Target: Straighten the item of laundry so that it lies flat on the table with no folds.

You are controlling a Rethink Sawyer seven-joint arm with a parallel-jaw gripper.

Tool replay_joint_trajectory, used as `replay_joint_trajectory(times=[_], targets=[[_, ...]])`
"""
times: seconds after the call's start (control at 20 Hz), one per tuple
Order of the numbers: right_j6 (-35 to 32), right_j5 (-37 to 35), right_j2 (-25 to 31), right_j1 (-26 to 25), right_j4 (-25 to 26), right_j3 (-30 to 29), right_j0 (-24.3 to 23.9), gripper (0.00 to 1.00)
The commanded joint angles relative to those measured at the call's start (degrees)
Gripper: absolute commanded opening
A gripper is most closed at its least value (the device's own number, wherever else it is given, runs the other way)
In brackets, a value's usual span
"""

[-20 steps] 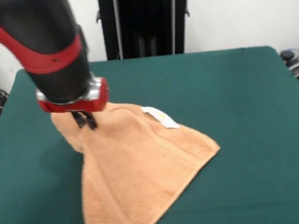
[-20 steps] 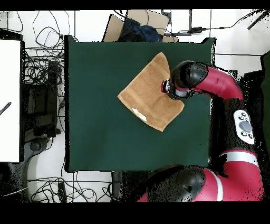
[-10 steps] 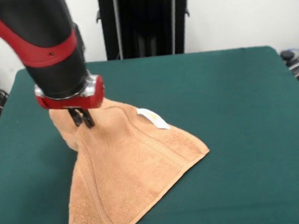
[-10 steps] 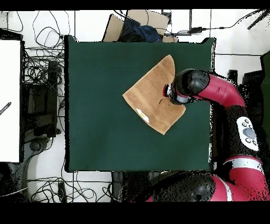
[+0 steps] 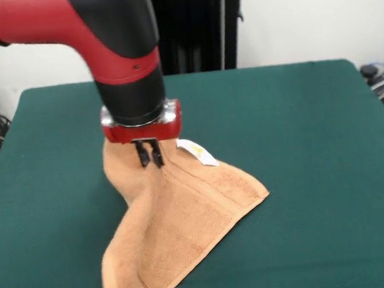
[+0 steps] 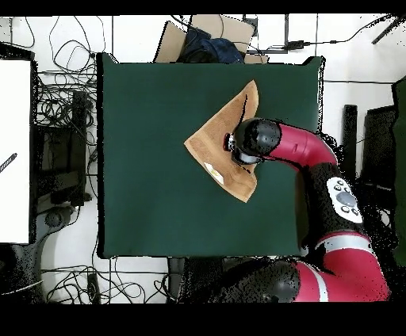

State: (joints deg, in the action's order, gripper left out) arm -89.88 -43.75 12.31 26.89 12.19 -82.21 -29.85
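Observation:
The item of laundry (image 5: 179, 220) is a light orange-brown towel lying slantwise on the green table (image 5: 300, 140), narrowing toward the near left edge, with a long ridge running through it. Its white label (image 5: 198, 151) shows at the far edge. My gripper (image 5: 149, 155) comes straight down onto the towel's far end, its fingers close together and pinching the cloth, which rises slightly there. In the overhead view the towel (image 6: 216, 136) is a narrow wedge on the table (image 6: 151, 158), and the arm's wrist (image 6: 252, 141) covers its right part and hides the gripper.
A black stand (image 5: 187, 22) rises behind the table. Cables (image 6: 59, 103) lie on the floor beside it, near a white surface (image 6: 16, 150). A cardboard box (image 6: 202, 36) sits past one table edge.
The gripper has moved right in the front view, dragging the held end of the towel along. The towel has narrowed and its left side has folded in.

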Motion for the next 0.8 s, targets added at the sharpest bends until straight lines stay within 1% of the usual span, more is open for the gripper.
replay_joint_trajectory(times=[0.05, 0.8], targets=[[-4.40, 0.86, 3.83, 1.07, -1.37, -7.78, 2.09, 0.00], [-4.06, 2.72, 4.33, 0.96, -1.84, -8.85, 1.81, 0.00]])
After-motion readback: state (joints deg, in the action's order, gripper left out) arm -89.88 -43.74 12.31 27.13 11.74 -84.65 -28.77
